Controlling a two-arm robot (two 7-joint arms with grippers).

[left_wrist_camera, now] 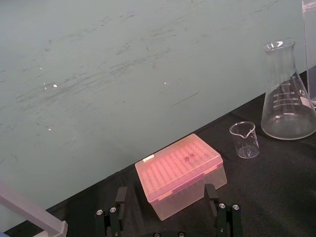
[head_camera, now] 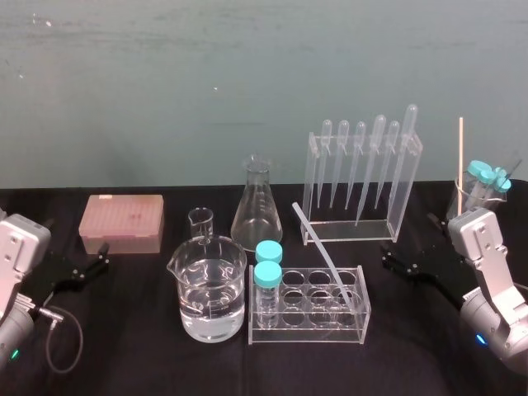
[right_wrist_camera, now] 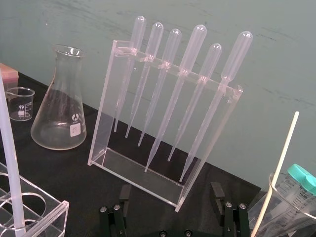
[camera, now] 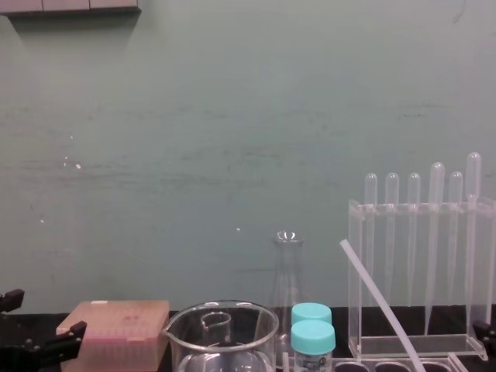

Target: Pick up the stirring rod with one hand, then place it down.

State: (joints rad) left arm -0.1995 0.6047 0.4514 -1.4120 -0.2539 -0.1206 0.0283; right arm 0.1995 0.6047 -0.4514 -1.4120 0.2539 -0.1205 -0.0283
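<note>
Rod (head_camera: 324, 252) is leaning in the rack (head_camera: 309, 332), its lower end seemingly sitting in a well. Left gripper (head_camera: 106, 256) and right gripper (head_camera: 386, 256) are standing off to either side, jaws spread, holding nothing.

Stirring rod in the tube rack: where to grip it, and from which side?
Probably its free upper half, above the tube rack, from the right with the open right end effector: the stirring rod leans clear there, and the beaker crowds the left.

The counter (head_camera: 124, 346) was black, and the wall (head_camera: 247, 66) behind it a scuffed pale teal. The tip box (head_camera: 122, 223) at left was pink. Two vials (head_camera: 266, 285) had turquoise caps. The stirring rod (head_camera: 318, 246) was translucent whitish. The left claw (head_camera: 103, 254) and right claw (head_camera: 386, 256) were black.
</note>
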